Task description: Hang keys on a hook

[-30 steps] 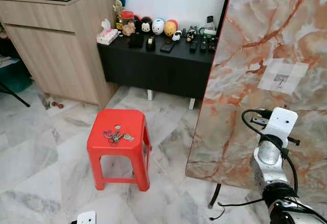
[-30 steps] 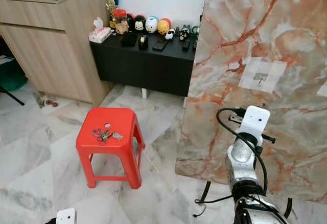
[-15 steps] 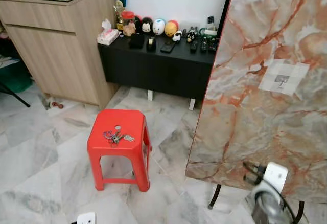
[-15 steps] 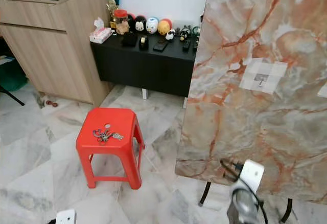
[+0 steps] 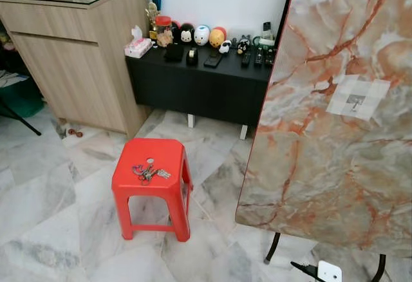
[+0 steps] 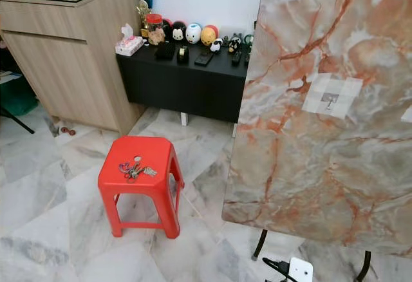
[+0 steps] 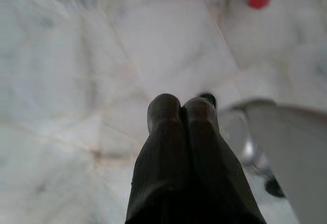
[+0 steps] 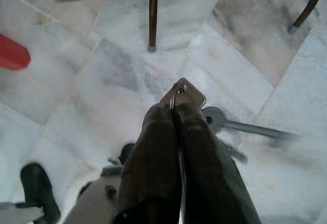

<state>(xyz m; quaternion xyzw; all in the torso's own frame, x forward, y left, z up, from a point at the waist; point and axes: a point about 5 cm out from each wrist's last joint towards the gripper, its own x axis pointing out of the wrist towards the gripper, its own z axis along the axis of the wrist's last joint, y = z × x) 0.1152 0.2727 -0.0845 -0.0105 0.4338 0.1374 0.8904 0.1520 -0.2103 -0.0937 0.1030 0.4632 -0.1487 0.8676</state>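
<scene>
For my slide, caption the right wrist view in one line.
Right gripper pinched shut on a small metal tag, pointing down at the marble floor near a dark table leg.

**Cut edges, soft focus, small details**

The marble panel (image 5: 328,114) runs off the head views' right edge, and its stand is cut by the bottom edge. The hook (image 5: 354,107) on its pale patch is too small to make out in shape. The keys (image 5: 147,172) on the red stool (image 5: 154,176) are too small to count.

In the left wrist view, the stool's legs are cut off at the picture's edge. A grey shape (image 7: 286,147) beside the left gripper (image 7: 181,106) is too blurred to identify.

The right gripper (image 8: 176,112) has its jaws pressed on a brownish tab (image 8: 185,94) with a ring. The tab's lower part is hidden between them. A blurred grey metal piece (image 8: 230,124) lies just behind.
</scene>
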